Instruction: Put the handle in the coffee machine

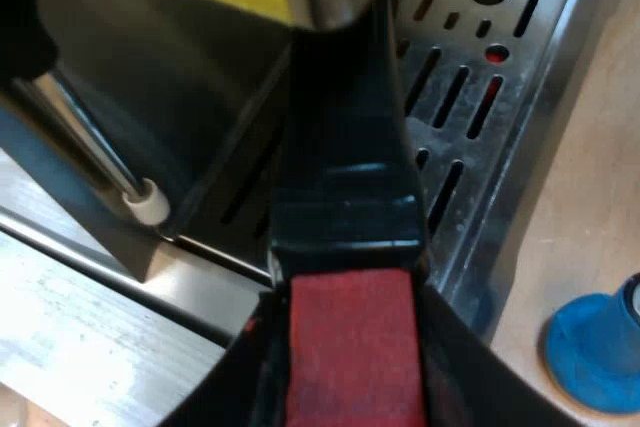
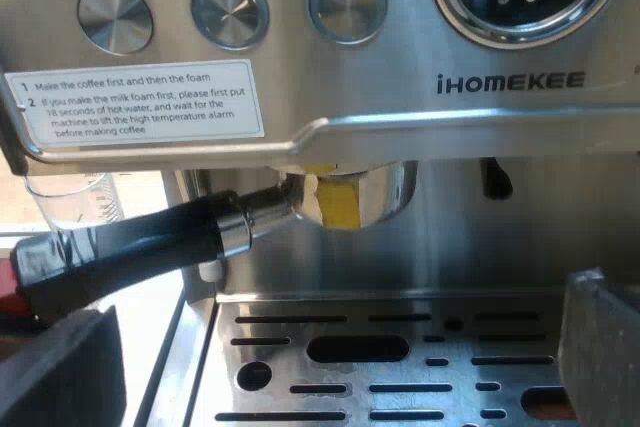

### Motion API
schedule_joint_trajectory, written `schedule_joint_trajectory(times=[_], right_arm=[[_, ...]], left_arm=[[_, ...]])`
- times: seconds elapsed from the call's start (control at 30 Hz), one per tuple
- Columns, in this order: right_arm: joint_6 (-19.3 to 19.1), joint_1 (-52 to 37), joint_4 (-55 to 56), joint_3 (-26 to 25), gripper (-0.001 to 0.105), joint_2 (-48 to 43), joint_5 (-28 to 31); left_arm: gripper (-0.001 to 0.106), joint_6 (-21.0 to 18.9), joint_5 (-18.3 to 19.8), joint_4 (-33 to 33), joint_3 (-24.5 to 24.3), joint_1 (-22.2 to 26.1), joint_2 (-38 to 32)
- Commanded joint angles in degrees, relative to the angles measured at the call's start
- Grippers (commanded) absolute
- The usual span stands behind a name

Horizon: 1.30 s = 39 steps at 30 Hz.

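I see my left gripper [image 1: 350,372] clamped on the handle [image 1: 345,197], holder [image 2: 350,195] at espresso machine [image 2: 520,247] front, right gripper [image 2: 330,372] fingers wide apart.

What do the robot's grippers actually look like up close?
The left gripper has matte black fingers with slanted edges. The right gripper has broad, blocky fingers, dark and matte; one catches the light and looks grey.
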Motion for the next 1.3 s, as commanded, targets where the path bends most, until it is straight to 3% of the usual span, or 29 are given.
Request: schedule_joint_trajectory(times=[0.03, 0.33, 0.67, 1.3], right_arm=[[-0.72, 0.10, -0.42, -0.04, 0.087, -0.12, 0.35], [-0.72, 0.10, -0.42, -0.04, 0.087, -0.12, 0.35], [-0.72, 0.10, -0.42, -0.04, 0.087, -0.12, 0.35], [-0.72, -0.87, -0.42, 0.70, 0.087, 0.25, 0.27]], left_arm=[[0.000, -0.62, 2.52, -1.80, -1.64, 0.10, -0.28], [0.000, -3.47, 5.32, -0.90, -3.77, 0.10, -0.28], [0.000, -3.57, 9.62, 6.76, -4.97, 0.10, -0.28], [0.000, -3.57, 9.51, 7.67, -6.02, 0.10, -0.28]])
